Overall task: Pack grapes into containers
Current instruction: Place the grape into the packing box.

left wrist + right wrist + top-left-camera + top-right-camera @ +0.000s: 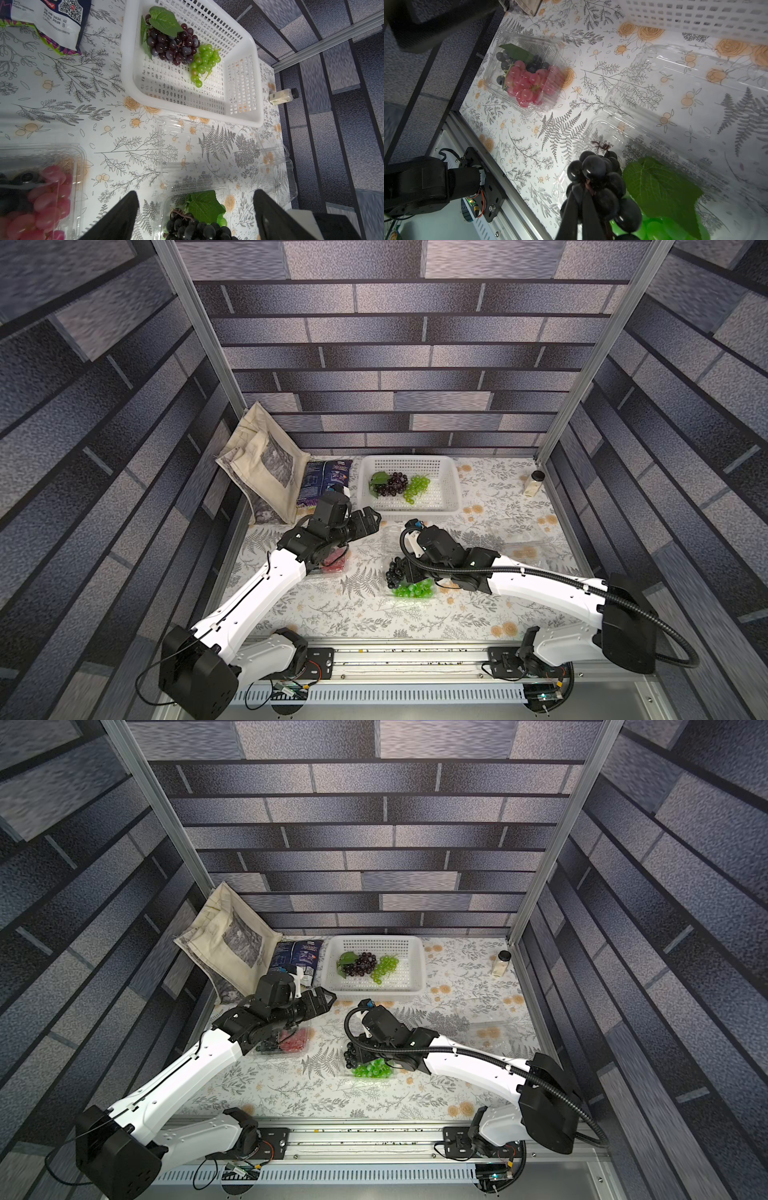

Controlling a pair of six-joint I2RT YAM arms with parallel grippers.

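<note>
The right fingers [581, 216] are pinched tight together in the middle of a black bunch [600, 182] of grapes, which sits at their tips with its green leaf [660, 187] spread beside it. Right under them is the open container [557, 187], with bright green grapes [654, 228] already on its floor. Whether the black bunch rests in it or hangs clear cannot be told. This container's lid [685, 79] lies flat on the desk [529, 135] just past the fingertips. The left fingers [122, 218] are spread wide with nothing between them, held above the desk. The open container shows in the gap between them, lower down. Back behind these fingers, under the left wrist in both top views, is a closed container [500, 87] packed with pink-red grapes [527, 85], a few dark grapes and a leaf. Ahead of the left fingertips stands the white basket [239, 83]. It holds a purple bunch [172, 45] with leaves and a pale green bunch [204, 60], the two touching. A third container [525, 543] lies on the desk on the right fingers' outer side, away from the left arm and well apart from them. It is clear and empty, and its lid position is too faint to make out.
</note>
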